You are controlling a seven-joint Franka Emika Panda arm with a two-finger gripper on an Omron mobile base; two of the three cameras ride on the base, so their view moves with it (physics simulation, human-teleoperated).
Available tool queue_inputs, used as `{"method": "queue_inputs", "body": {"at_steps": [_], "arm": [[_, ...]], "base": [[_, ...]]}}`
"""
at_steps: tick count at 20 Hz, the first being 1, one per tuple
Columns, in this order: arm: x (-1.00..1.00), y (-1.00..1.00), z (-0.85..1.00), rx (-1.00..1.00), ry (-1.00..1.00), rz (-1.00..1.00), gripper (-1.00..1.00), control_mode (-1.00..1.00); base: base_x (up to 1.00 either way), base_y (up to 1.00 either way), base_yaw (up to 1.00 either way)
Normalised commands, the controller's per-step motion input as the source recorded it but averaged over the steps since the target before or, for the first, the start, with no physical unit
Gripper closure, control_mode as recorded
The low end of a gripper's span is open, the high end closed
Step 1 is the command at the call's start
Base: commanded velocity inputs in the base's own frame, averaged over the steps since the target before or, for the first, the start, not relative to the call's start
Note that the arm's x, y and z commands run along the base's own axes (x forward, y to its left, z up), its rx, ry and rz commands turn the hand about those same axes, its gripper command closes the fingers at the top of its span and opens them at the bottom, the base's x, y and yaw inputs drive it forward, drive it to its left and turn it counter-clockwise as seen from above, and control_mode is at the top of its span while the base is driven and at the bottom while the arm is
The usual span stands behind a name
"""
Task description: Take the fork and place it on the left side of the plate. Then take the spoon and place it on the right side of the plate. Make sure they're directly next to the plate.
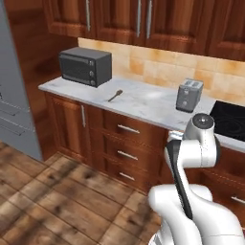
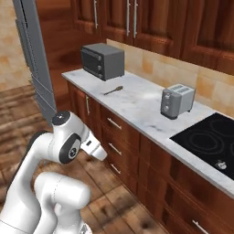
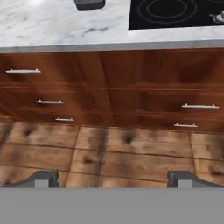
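Marble-white desk (image 1: 143, 103) runs along the tiled wall above wooden drawer fronts. Spoon (image 1: 115, 95), brown wood, lies flat on the desk near its front edge, just off the near corner of the dark toaster oven (image 1: 86, 66), which sits at the desk's left end against the wall. Spoon handle points toward the front edge, bowl toward the wall. Silver toaster (image 1: 189, 95) stands farther right along the desk, well apart from the spoon. Black cooktop (image 2: 205, 137) is set into the desk at its right end.

End effector (image 3: 113, 178): hand view has both fingertips (image 3: 43, 179) spread wide at the bottom, nothing between them. It faces the drawer fronts (image 3: 109, 87) and the wooden floor (image 3: 109, 153) below the desk's front edge.
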Motion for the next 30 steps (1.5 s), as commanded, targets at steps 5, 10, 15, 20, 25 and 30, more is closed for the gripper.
{"method": "queue_inputs", "body": {"at_steps": [5, 10, 15, 20, 25, 30], "arm": [[0.0, 0.0, 0.0, 0.0, 0.0, 0.0, -1.0, 1.0], [0.0, 0.0, 0.0, 0.0, 0.0, 0.0, -1.0, 1.0], [0.0, 0.0, 0.0, 0.0, 0.0, 0.0, -1.0, 1.0], [0.0, 0.0, 0.0, 0.0, 0.0, 0.0, -1.0, 1.0], [0.0, 0.0, 0.0, 0.0, 0.0, 0.0, -1.0, 1.0], [0.0, 0.0, 0.0, 0.0, 0.0, 0.0, -1.0, 1.0]], "base": [[1.0, 0.4, -0.14], [1.0, 0.39, -0.09], [0.97, 0.28, -0.09], [0.84, 0.15, -0.17], [0.76, 0.2, -0.17], [0.61, 0.22, -0.11]]}}
